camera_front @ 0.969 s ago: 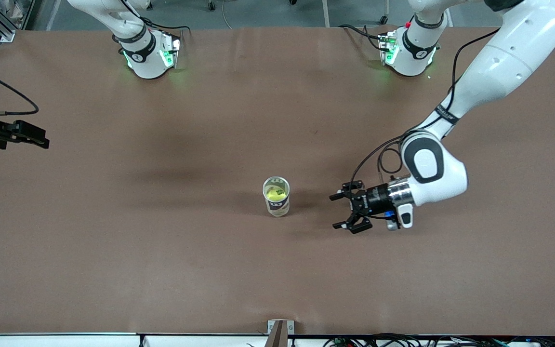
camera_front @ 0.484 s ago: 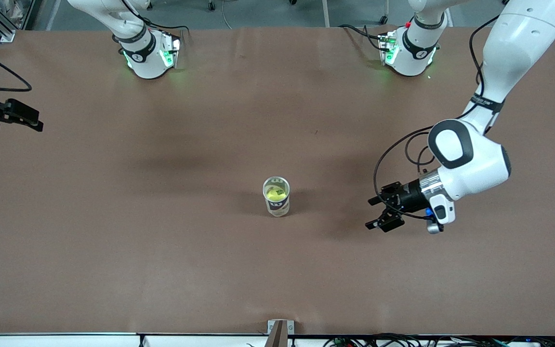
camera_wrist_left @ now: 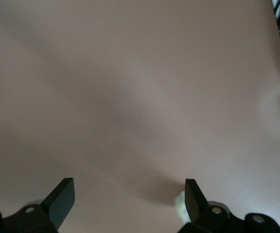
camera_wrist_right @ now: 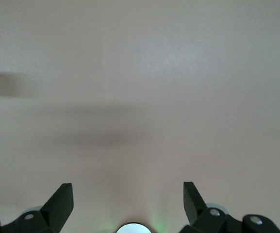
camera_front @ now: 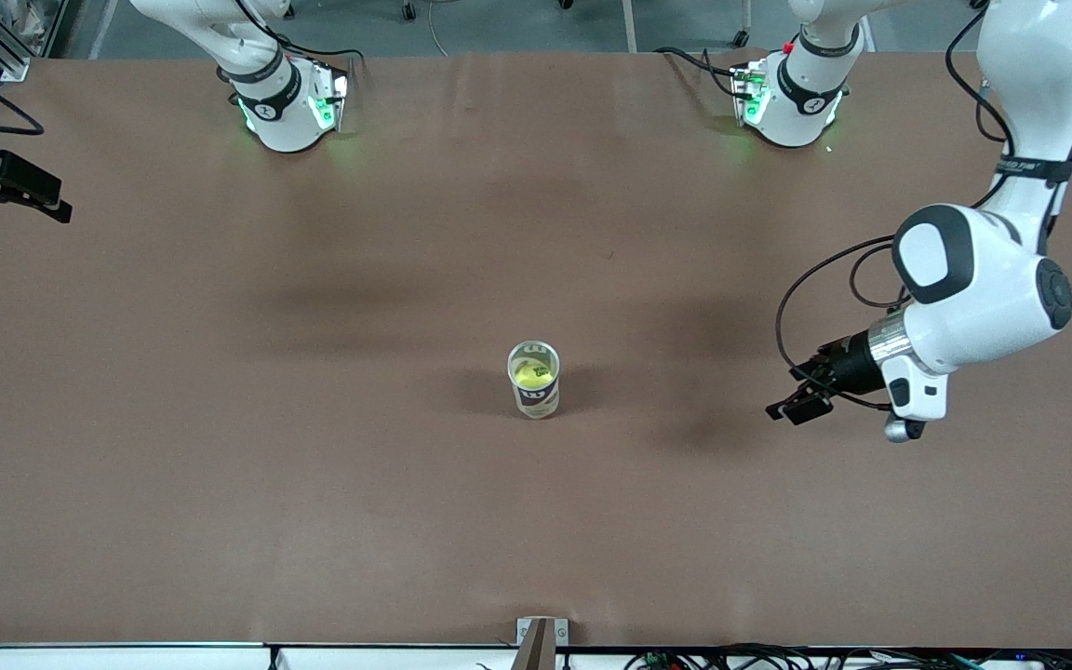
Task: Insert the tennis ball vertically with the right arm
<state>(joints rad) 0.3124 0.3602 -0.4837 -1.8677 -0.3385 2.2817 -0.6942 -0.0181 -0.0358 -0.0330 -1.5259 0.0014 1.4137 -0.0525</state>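
Front view: ball in the can, both my hands empty and well away.

My left hand hangs over the surface toward the left arm's end, fingers spread wide on nothing. The can stands upright mid-surface with the tennis ball inside it. My right hand, open and empty too, hangs at the right arm's end, its arm cut off by the view's edge. I judge the can light: any brush from me could tip it. How deep the ball sits I cannot tell.

Brown table, cables at edge
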